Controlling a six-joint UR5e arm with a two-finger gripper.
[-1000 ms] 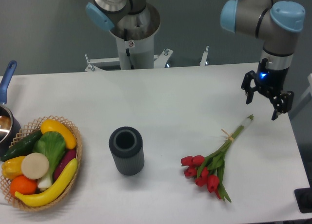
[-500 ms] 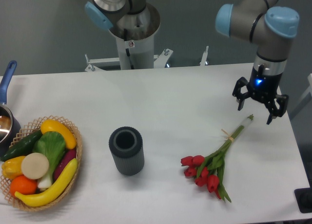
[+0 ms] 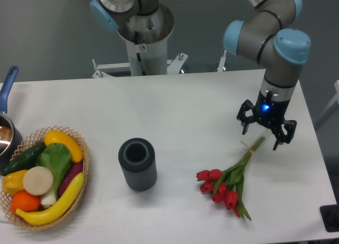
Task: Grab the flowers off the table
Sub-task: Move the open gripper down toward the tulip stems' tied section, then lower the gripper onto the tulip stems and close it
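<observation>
The flowers (image 3: 229, 183), red tulips with green leaves and pale green stems tied by a band, lie flat on the white table (image 3: 175, 106) at the front right, blooms toward the front, stems pointing up and right. My gripper (image 3: 260, 138) hangs open right over the upper end of the stems, one finger on each side of them. The stem tips are hidden behind the gripper. Nothing is held between the fingers.
A dark grey ribbed cylinder cup (image 3: 137, 164) stands upright left of the flowers. A wicker basket (image 3: 85, 159) of fruit and vegetables sits at the front left, with a blue-handled pot (image 3: 6, 122) behind it. The robot base (image 3: 143, 40) stands at the table's far edge.
The gripper has moved left and toward the front, from beside the table's right edge to above the stem end of the flowers. It stays open. The flowers have not moved.
</observation>
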